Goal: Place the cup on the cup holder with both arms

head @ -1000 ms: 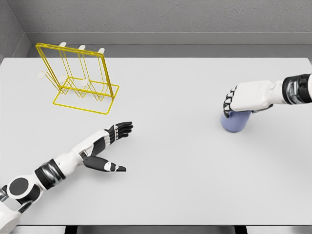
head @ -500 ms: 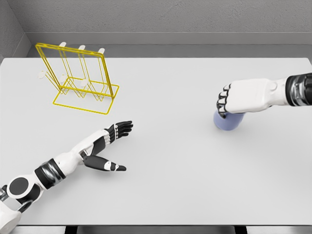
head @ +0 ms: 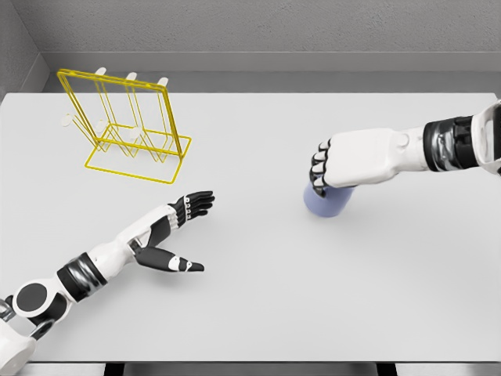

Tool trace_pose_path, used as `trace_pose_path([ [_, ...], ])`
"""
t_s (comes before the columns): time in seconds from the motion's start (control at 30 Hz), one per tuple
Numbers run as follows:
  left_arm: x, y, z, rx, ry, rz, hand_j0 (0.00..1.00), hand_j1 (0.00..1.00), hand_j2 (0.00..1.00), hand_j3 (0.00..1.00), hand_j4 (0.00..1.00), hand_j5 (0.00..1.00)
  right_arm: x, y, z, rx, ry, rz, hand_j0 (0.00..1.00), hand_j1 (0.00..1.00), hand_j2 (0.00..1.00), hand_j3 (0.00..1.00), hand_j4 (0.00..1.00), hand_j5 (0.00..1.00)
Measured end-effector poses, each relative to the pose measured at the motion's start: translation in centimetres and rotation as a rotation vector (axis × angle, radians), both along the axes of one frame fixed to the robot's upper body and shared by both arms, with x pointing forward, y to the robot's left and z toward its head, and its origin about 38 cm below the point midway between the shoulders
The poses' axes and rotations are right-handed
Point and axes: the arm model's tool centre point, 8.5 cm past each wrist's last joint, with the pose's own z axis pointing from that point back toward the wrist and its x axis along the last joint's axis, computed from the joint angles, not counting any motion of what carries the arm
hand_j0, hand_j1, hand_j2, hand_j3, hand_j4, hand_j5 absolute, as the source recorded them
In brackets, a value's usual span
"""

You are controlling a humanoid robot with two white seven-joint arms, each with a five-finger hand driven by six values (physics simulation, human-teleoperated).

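A pale blue cup (head: 326, 204) sits right of the table's middle, its upper part covered by my right hand (head: 335, 168), whose fingers are curled around it from above. The yellow wire cup holder (head: 125, 129), with white pegs along its top, stands at the far left of the table. My left hand (head: 182, 231) lies low over the table at the lower left, palm facing sideways, fingers spread and holding nothing. It is well apart from both the cup and the holder.
The white table (head: 258, 305) reaches a grey back wall and a grey side wall at the left. Its front edge runs along the bottom of the view.
My right hand has carried the cup leftward and slightly toward me, from the table's right side toward its middle. The left arm has barely shifted.
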Motion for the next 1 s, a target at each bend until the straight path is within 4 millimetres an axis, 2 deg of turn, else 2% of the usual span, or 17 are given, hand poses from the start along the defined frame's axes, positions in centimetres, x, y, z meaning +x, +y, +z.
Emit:
trace_pose_path([
  [0.7, 0.5, 0.2, 0.2, 0.008, -0.005, 0.006, 1.00, 1.00, 1.00, 1.00, 1.00, 1.00, -1.4, 7.9, -1.2, 0.101, 0.073, 0.184, 0.57, 0.57, 0.57, 0.57, 0.57, 0.57],
  [1.0, 0.6, 0.2, 0.2, 0.010, -0.005, 0.007, 1.00, 1.00, 1.00, 1.00, 1.00, 1.00, -1.9, 9.5, -1.6, 0.117, 0.087, 0.219, 0.58, 0.58, 0.58, 0.58, 0.58, 0.58],
])
